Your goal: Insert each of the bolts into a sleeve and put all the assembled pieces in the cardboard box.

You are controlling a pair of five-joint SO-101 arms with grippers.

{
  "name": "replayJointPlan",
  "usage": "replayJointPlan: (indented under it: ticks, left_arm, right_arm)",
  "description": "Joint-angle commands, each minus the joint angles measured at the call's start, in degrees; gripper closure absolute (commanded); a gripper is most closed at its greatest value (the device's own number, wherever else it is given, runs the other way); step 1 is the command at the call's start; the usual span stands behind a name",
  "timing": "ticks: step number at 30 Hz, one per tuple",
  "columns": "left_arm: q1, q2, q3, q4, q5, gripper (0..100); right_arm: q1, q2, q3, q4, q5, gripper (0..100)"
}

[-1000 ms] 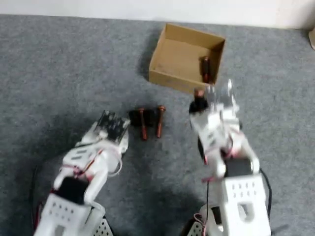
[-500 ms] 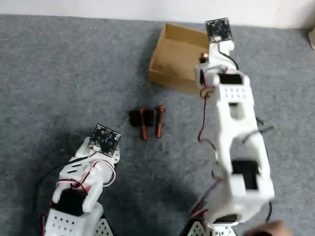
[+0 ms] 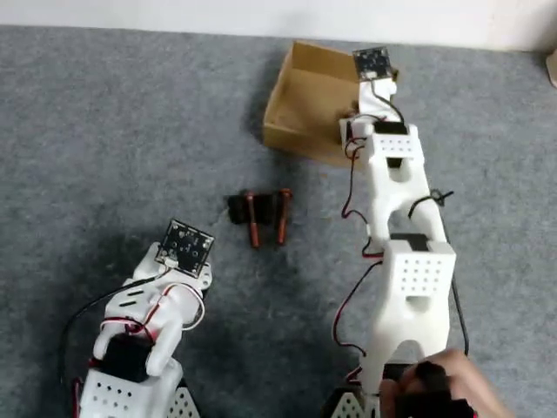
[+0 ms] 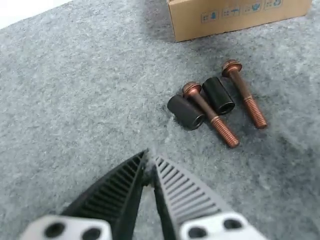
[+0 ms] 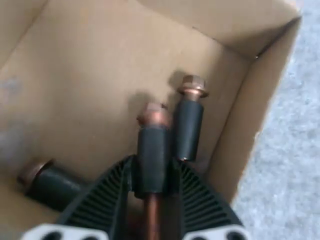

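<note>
cardboard box (image 3: 305, 104): open, holding two sleeved bolts (image 5: 189, 122)
third sleeved bolt (image 5: 151, 142): gripped by right pincer (image 5: 152, 162)
loose: two bolts (image 4: 212, 116), two sleeves (image 4: 186, 112), on surface (image 4: 75, 100)

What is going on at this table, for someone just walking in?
The right gripper is shut on an assembled bolt and sleeve over the cardboard box, where two finished pieces already lie. The left gripper, shut, hangs above the grey mat near two loose bolts and two empty sleeves.
</note>
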Motion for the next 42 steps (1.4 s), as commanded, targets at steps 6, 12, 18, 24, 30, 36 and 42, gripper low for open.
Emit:
replayJointPlan:
  ticks: [6, 12, 18, 24, 30, 36, 42]
  left_arm:
    - [2.2, -0.3, 0.0, -2.0, -0.1, 99]
    - [2.1, -0.3, 0.0, -2.0, -0.2, 99]
    - [2.0, -0.3, 0.0, -2.0, -0.2, 99]
    - [2.0, -0.3, 0.0, -2.0, -0.2, 99]
    - [1.9, -0.3, 0.0, -2.1, -0.2, 99]
    - [1.9, -0.3, 0.0, -2.1, -0.2, 99]
    - [-1.8, -0.4, -0.1, -2.1, 0.2, 99]
  right_arm:
    - [0.5, 0.0, -6.4, -1.5, -3.6, 96.7]
    - [0.4, -0.3, -6.5, 6.0, -5.3, 77.7]
    - [0.3, -2.7, -12.8, 20.8, -5.4, 77.2]
    - [-3.9, -10.0, -19.4, 36.5, -5.5, 77.2]
    - [-11.3, -20.8, -22.1, 50.4, -8.6, 77.2]
    - [-19.4, -33.6, -22.0, 58.1, -10.5, 77.2]
    - [-20.4, -48.6, -18.6, 61.6, -10.3, 77.2]
